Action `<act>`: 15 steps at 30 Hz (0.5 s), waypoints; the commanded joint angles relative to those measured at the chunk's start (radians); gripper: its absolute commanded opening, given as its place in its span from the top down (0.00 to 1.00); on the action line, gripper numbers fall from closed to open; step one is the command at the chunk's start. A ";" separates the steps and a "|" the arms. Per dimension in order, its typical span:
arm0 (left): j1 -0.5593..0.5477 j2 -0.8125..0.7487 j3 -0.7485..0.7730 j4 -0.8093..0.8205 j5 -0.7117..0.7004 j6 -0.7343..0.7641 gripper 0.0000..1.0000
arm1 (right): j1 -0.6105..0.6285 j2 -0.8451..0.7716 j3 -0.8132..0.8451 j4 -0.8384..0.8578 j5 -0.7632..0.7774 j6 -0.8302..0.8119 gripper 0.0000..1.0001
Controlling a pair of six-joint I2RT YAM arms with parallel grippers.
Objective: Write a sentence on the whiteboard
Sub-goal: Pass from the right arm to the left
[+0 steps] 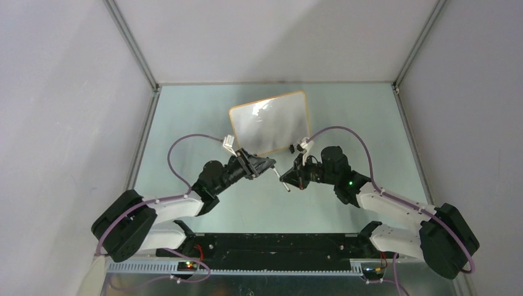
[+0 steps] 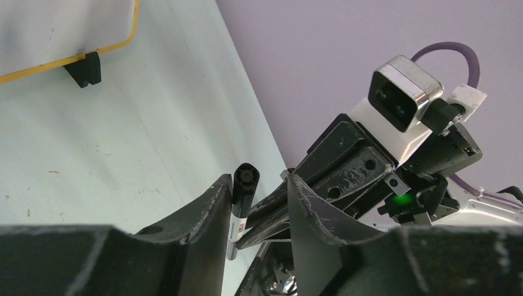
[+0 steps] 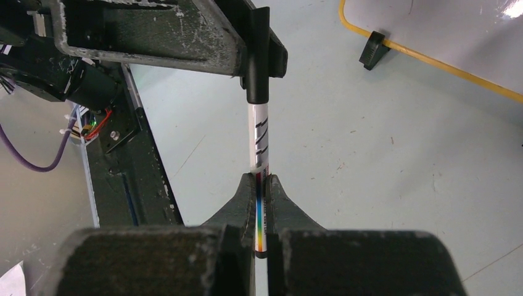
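The whiteboard, white with an orange-tan frame, stands at the back of the table; its face shows glare and no sentence. My right gripper is shut on the rainbow-printed tail of a white marker. The marker's black cap points toward my left gripper, which is open around it. The cap rests against one left finger, with a gap to the other. From above, both grippers meet just in front of the board, left and right.
The board's black clip feet rest on the pale green table. Grey enclosure walls rise on both sides. The black mounting rail runs along the near edge. Purple cables loop over both arms.
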 commanded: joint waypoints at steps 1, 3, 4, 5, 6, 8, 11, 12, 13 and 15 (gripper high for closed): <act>-0.020 -0.018 0.044 -0.017 -0.013 0.054 0.60 | -0.005 0.003 -0.002 0.040 -0.023 0.010 1.00; -0.023 -0.027 0.047 -0.038 -0.028 0.067 0.74 | -0.005 0.003 -0.002 0.041 -0.025 0.012 1.00; -0.023 -0.030 0.050 -0.053 -0.030 0.071 0.79 | -0.005 0.003 -0.002 0.042 -0.025 0.013 1.00; -0.025 -0.035 0.052 -0.061 -0.036 0.077 0.88 | -0.005 0.003 -0.002 0.041 -0.026 0.012 1.00; -0.025 -0.037 0.056 -0.078 -0.040 0.080 0.92 | -0.005 0.003 -0.002 0.041 -0.027 0.012 1.00; -0.027 -0.043 0.062 -0.101 -0.045 0.091 0.99 | -0.005 0.003 -0.002 0.043 -0.030 0.011 1.00; -0.028 -0.052 0.063 -0.118 -0.054 0.105 1.00 | -0.006 0.001 -0.002 0.042 -0.032 0.012 0.97; -0.028 -0.063 0.062 -0.125 -0.057 0.108 1.00 | -0.007 0.000 -0.002 0.041 -0.032 0.014 0.75; -0.028 -0.070 0.061 -0.130 -0.063 0.111 1.00 | -0.007 0.000 -0.002 0.042 -0.031 0.017 0.63; -0.028 -0.095 0.062 -0.163 -0.080 0.123 1.00 | -0.009 0.000 -0.004 0.050 -0.038 0.023 0.36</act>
